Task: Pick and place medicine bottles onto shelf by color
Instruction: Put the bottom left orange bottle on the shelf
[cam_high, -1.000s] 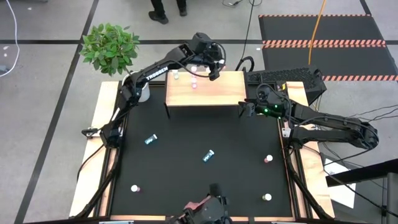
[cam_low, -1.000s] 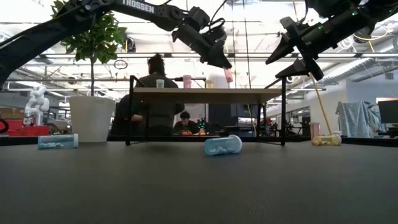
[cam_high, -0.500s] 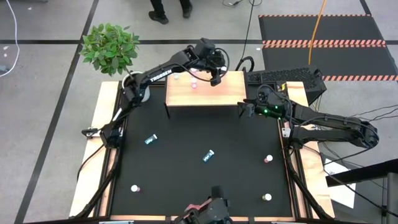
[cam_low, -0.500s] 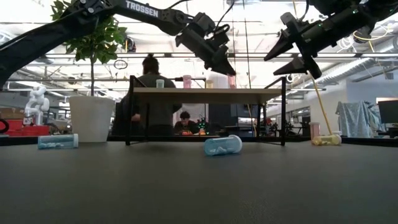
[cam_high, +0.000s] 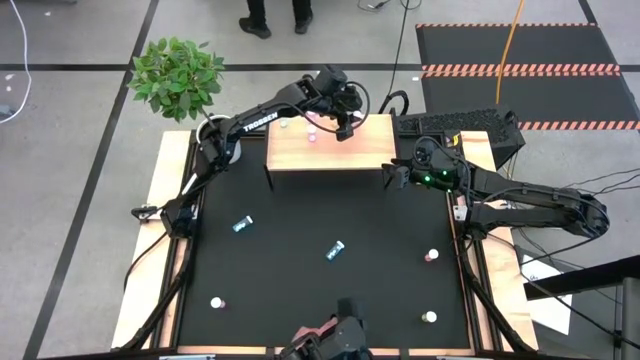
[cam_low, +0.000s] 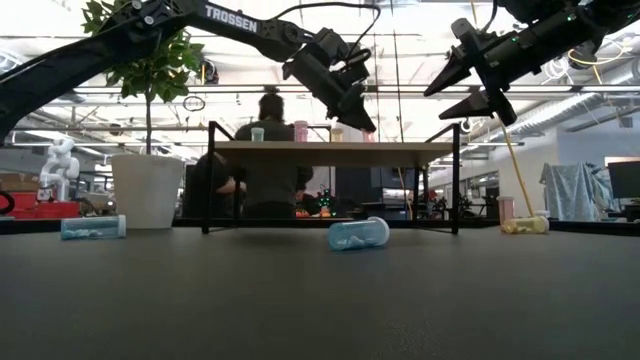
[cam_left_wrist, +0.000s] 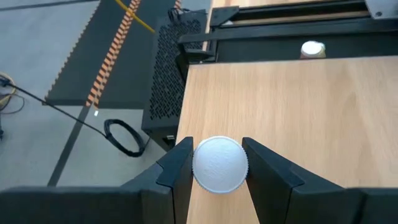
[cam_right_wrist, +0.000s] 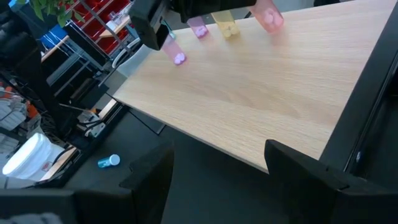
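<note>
The light wood shelf (cam_high: 330, 148) stands at the table's far edge. My left gripper (cam_high: 345, 121) hovers over its far right part, shut on a pink bottle with a white cap (cam_left_wrist: 219, 163). Four more bottles stand upright on the shelf top: two pink (cam_right_wrist: 178, 57) (cam_right_wrist: 199, 30), one yellow and one teal. On the black table lie two teal bottles (cam_high: 241, 225) (cam_high: 335, 250); two pink ones (cam_high: 431, 256) (cam_high: 217, 302) and a pale one (cam_high: 429, 318) stand upright. My right gripper (cam_high: 397, 176) waits open at the shelf's near right corner. My left gripper pinches the pink bottle just under its white cap (cam_left_wrist: 219, 163), one finger (cam_left_wrist: 177, 171) on each side. The fingers come from above, slanting down. The bottle (cam_right_wrist: 268, 17) hangs upright with its base at the shelf top; whether it touches the wood I cannot tell.
A white pot with a green plant (cam_high: 178, 75) stands at the far left corner. A black box with perforated sides stands right of the shelf. A standing person shows behind the shelf, beyond the table. The shelf's near right part (cam_right_wrist: 261, 99) is bare wood.
My left gripper has come down toward the shelf top and shifted slightly to the right, still shut on the pink bottle. The bottle has dropped from well above the wood to about its level.
</note>
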